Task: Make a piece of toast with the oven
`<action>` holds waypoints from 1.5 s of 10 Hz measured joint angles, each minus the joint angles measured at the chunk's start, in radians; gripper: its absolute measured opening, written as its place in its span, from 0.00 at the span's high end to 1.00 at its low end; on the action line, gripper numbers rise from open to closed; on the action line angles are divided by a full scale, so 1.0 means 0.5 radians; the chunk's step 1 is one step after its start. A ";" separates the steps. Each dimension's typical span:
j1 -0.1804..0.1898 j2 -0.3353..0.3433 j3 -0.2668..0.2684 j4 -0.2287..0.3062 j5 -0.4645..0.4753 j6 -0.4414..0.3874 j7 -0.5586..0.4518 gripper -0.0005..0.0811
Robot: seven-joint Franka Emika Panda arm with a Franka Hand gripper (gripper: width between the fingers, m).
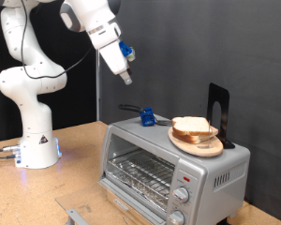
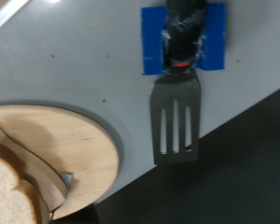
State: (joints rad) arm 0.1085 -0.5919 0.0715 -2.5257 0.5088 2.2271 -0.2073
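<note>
The silver toaster oven (image 1: 169, 169) stands on the wooden table with its glass door folded down open and the wire rack showing directly. On its top sits a round wooden plate (image 1: 199, 144) with stacked bread slices (image 1: 192, 127). No single slice lies apart from the stack. My gripper (image 1: 125, 77) hangs in the air above the oven's top towards the exterior view's left, holding nothing, well clear of the bread. The wrist view looks down on the oven top (image 2: 75, 56), the plate (image 2: 70, 149) and the bread (image 2: 11, 191). The fingers do not show there.
A black slotted spatula (image 2: 175, 117) with a blue-taped handle (image 1: 146, 117) lies on the oven top beside the plate. A black upright stand (image 1: 218, 108) rises behind the plate. The arm's white base (image 1: 33, 141) stands on the table at the exterior view's left.
</note>
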 joint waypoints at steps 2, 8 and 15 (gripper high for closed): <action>0.000 -0.021 0.042 -0.018 0.030 0.010 0.092 0.00; -0.004 0.063 0.147 -0.041 -0.053 0.080 0.140 0.00; -0.004 0.251 0.350 -0.182 -0.037 0.423 0.176 0.00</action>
State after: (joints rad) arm 0.1064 -0.4665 0.2467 -2.6168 0.4904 2.4385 -0.1190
